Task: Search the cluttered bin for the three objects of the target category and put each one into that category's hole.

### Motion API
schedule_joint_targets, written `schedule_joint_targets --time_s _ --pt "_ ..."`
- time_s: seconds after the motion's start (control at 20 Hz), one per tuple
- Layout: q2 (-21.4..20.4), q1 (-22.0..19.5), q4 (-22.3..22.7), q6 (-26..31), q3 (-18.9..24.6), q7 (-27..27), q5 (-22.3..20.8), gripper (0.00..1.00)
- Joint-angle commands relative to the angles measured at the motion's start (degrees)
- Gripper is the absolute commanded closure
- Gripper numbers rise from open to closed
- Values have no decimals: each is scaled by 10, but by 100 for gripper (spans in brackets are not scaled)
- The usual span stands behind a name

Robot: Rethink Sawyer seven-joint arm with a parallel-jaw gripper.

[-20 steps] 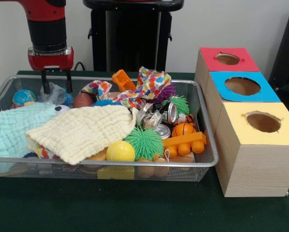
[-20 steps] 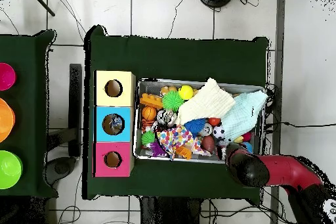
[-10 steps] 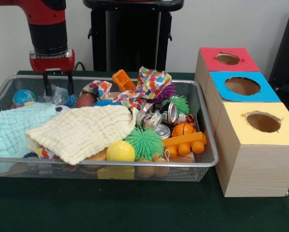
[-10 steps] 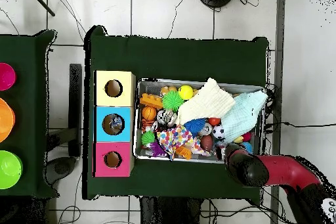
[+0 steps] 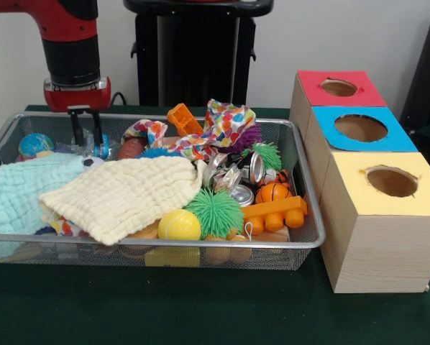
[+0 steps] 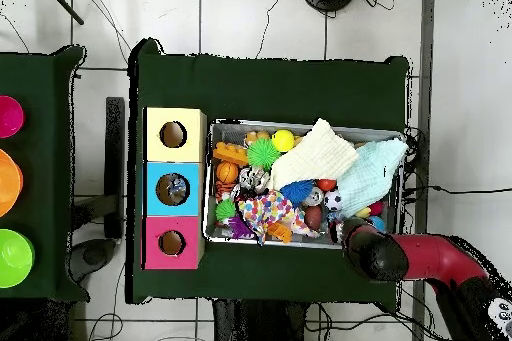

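The wire mesh bin (image 5: 165,241) is full of toys and cloths; it also shows in the overhead view (image 6: 300,125). My gripper (image 5: 87,144) reaches down into the bin's far left corner, its fingers drawn in on a clear plastic bottle (image 5: 86,136). More clear plastic (image 5: 227,177) lies mid-bin beside the metal tins (image 5: 241,194). The blue-faced box's large hole (image 5: 360,128) stands to the right of the bin. In the overhead view the red arm (image 6: 420,257) covers the gripper, and something pale shows inside the blue box's hole (image 6: 172,189).
A yellow cloth (image 5: 125,194) and a mint cloth (image 5: 21,194) cover the bin's left half. A spotted cloth (image 5: 215,129), spiky green balls (image 5: 213,212) and orange toys (image 5: 276,212) fill the right. Red-faced (image 5: 339,88) and yellow-faced (image 5: 391,181) boxes flank the blue one.
The gripper has stayed almost where it was in the bin's corner, and its fingers have drawn closer together around the clear plastic bottle.
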Motion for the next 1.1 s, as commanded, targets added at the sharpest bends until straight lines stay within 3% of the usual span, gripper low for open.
schedule_joint_targets --time_s 0.05,0.6,1.1 --pt "21 29 -35 -5 -25 8 -31 100" --pt "15 32 -29 6 -20 -7 -13 100" --pt "-146 58 57 83 26 -12 95 100"
